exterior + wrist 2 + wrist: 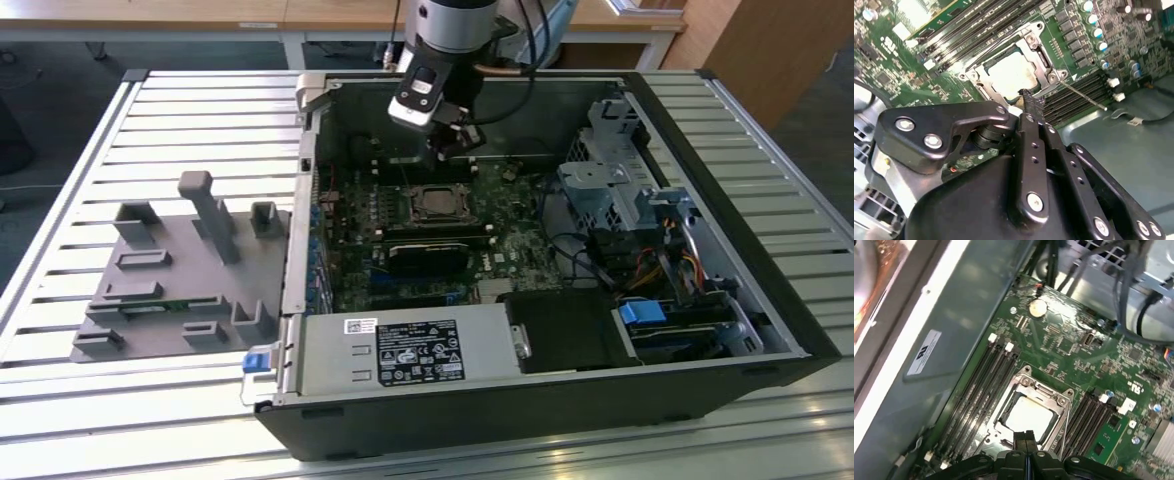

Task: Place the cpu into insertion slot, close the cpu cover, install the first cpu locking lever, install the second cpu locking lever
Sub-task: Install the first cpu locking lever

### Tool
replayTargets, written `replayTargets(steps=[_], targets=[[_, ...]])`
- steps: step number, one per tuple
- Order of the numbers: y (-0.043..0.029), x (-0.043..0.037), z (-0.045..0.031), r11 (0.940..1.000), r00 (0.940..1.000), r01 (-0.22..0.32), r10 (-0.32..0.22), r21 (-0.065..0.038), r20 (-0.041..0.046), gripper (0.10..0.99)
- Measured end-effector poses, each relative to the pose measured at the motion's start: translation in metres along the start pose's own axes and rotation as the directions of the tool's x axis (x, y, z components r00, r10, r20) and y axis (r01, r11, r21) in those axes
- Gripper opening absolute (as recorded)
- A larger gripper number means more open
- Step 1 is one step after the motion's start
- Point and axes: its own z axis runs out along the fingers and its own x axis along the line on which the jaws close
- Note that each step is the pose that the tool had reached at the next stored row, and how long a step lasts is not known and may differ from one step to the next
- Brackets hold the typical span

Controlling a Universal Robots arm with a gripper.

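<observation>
The cpu (1010, 75) (1029, 417), a pale silvery square, lies in the insertion slot (434, 203) on the green motherboard. The cpu cover (1041, 54) (1043, 390), a thin metal frame, lies flat around it. From one socket corner a thin metal locking lever (1083, 93) sticks out over the black memory slots. My gripper (458, 145) (1031, 97) (1025, 439) hovers just past the far edge of the socket, its two black fingers pressed together with nothing seen between them. In both wrist views the fingertips sit right at the rim of the cover.
The motherboard sits inside an open black computer case (747, 370). A power supply (400, 350) fills the near side and a drive cage (614, 185) with cables stands at the exterior view's right. A grey parts fixture (174, 270) rests on the slatted table at the exterior view's left.
</observation>
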Motion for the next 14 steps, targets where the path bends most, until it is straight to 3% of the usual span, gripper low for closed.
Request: replayTargets(steps=[7,14], targets=[[0.0,0.0,0.0,0.9955,0.9955,0.095,-0.095,0.002,-0.001,0.118],[0.0,0.0,0.0001,0.9834,0.9835,0.181,-0.181,0.005,-0.0022,0.118]])
